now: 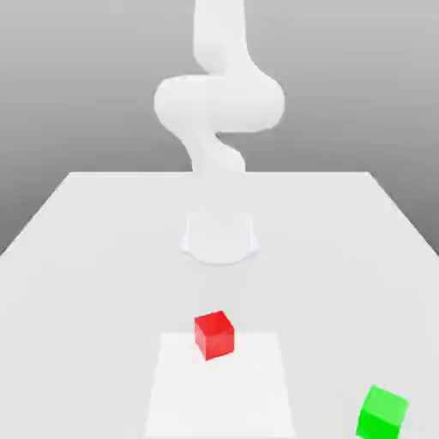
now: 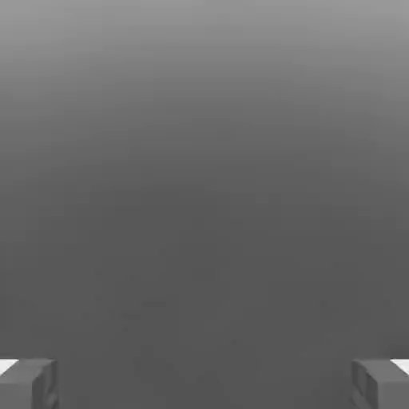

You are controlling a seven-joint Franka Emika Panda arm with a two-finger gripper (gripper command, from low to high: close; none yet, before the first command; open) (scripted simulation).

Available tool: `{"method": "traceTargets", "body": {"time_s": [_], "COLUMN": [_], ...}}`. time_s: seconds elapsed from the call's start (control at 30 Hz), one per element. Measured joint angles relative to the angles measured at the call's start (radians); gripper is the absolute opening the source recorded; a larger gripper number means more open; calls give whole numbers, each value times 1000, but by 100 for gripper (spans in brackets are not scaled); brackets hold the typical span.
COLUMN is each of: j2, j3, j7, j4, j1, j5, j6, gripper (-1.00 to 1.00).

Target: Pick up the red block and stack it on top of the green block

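The pale worktop (image 1: 103, 300) spread beneath the white arm (image 1: 220, 103). The claw (image 2: 204, 387) stood wide, holding nothing. The green block (image 1: 381, 413) sat toward the exterior view's right; the red block (image 1: 214, 335) overlapped the white patch's (image 1: 220, 394) far edge.

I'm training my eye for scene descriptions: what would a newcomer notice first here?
Probably the red block, vivid against the pale table, at the far edge of a white square. Next comes the bright green block, near the exterior view's bottom right corner. Behind them rises the big white robot arm.
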Motion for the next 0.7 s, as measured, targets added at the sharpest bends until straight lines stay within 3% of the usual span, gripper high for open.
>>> {"method": "traceTargets", "body": {"time_s": [0.53, 0.7], "j2": [525, 793], "j3": [-106, -85], "j7": [-330, -432], "j4": [-507, -541], "j1": [76, 77], "j5": [-31, 42], "j6": [405, 615], "gripper": [0, 0]}}
